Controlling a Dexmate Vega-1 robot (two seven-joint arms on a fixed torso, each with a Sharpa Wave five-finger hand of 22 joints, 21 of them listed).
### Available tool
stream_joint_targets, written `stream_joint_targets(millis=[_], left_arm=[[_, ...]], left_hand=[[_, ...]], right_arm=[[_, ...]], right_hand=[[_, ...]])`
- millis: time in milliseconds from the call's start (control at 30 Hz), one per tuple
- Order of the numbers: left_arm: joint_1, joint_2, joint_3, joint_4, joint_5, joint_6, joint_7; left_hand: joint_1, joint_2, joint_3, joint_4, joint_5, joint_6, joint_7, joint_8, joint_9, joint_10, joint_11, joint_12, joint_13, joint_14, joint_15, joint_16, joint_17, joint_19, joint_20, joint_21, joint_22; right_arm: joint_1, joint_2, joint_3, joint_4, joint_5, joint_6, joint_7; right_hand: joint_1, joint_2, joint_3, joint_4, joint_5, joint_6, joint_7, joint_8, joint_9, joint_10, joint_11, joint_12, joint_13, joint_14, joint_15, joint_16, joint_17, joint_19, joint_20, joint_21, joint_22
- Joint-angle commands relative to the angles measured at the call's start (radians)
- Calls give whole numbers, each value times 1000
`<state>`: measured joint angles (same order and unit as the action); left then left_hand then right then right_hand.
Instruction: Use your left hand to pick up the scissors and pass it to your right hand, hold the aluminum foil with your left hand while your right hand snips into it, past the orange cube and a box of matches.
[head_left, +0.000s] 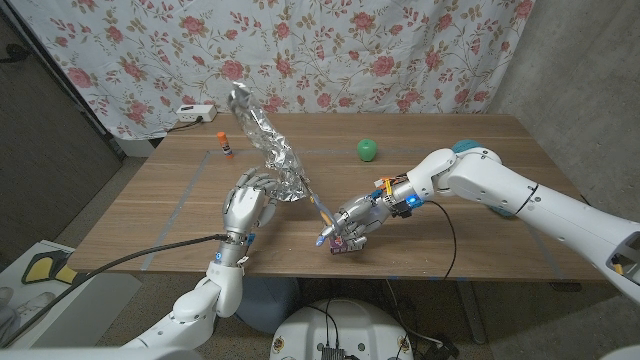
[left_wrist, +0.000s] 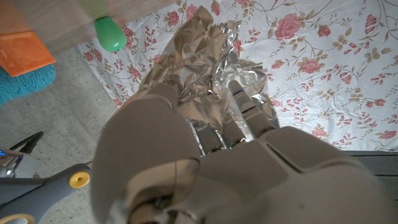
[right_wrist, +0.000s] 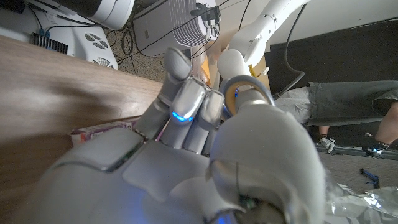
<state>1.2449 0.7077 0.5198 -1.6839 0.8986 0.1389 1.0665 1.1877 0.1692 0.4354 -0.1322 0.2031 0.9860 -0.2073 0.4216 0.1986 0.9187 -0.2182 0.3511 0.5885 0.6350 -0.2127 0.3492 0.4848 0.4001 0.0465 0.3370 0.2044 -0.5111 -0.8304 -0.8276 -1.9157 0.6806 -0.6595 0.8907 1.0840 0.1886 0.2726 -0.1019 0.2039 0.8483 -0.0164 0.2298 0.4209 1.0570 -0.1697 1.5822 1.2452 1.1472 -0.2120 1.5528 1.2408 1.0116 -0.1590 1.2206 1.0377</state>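
Aluminum foil (head_left: 268, 138), a crumpled silver strip rising tilted above the table (head_left: 480, 230), gripped at its lower end by the left hand (head_left: 250, 205); right hand (head_left: 358, 222) clasps the scissors (head_left: 328, 215) beside it.

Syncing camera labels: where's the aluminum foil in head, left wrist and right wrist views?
Head view: aluminum foil stands up from the left hand, left of centre.
Left wrist view: crumpled foil at upper centre, above that hand's fingers.
Right wrist view: a crinkled silvery patch at the bottom right corner, probably the foil.
Shared landmark: the scissors.
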Motion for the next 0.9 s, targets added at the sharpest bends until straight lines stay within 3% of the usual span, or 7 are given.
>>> stream_joint_targets(millis=[33,133,167,533,900], left_arm=[[8,3,-6,-2,-6,-4,1],[8,1,-10,-1,-13,-8,3],[8,1,-11,-1,-13,-8,2],[3,-7,-18,10,-36,-27,-9],[-13,-2,-29,29,-53,-58,-18]], left_hand=[[11,2,-3,1,0,9,-1,-1,3,11,-3,-3,3,18,-16,-3,3,3,-4,9,3],[11,3,-2,1,0,9,-1,-1,2,12,-3,-4,4,18,-15,-5,3,2,-3,9,3],[11,2,-3,1,-1,9,-1,-2,2,13,-2,-5,5,19,-16,-4,4,2,-3,10,3],[16,1,-7,-4,-3,11,-1,-2,3,19,-1,-8,9,21,-19,-4,10,2,-4,12,3],[16,2,-8,-3,-3,11,0,-4,2,20,1,-13,13,21,-18,-9,11,0,-1,13,3]], right_arm=[[-4,5,0,-1,11,-9,-14],[-8,7,3,2,17,-11,-21],[-8,7,2,1,16,-12,-24],[-4,13,0,15,26,-19,-23],[-9,28,10,28,40,-8,-42]], right_hand=[[10,4,54,10,11,104,76,6,20,-22,-16,0,2,-1,-1,0,1,-5,-55,15,0],[8,2,67,10,12,106,76,7,28,-23,-16,0,2,0,-1,0,1,-7,-55,21,0],[2,0,85,11,14,111,79,10,41,-22,-16,0,1,2,-1,0,1,2,-55,32,-5],[-27,-11,138,5,15,115,81,7,75,-15,-16,0,2,9,-1,1,1,-10,-54,56,-25],[-40,-13,159,0,14,121,82,1,78,-12,-16,0,1,13,-1,1,1,-3,-54,71,-37]])
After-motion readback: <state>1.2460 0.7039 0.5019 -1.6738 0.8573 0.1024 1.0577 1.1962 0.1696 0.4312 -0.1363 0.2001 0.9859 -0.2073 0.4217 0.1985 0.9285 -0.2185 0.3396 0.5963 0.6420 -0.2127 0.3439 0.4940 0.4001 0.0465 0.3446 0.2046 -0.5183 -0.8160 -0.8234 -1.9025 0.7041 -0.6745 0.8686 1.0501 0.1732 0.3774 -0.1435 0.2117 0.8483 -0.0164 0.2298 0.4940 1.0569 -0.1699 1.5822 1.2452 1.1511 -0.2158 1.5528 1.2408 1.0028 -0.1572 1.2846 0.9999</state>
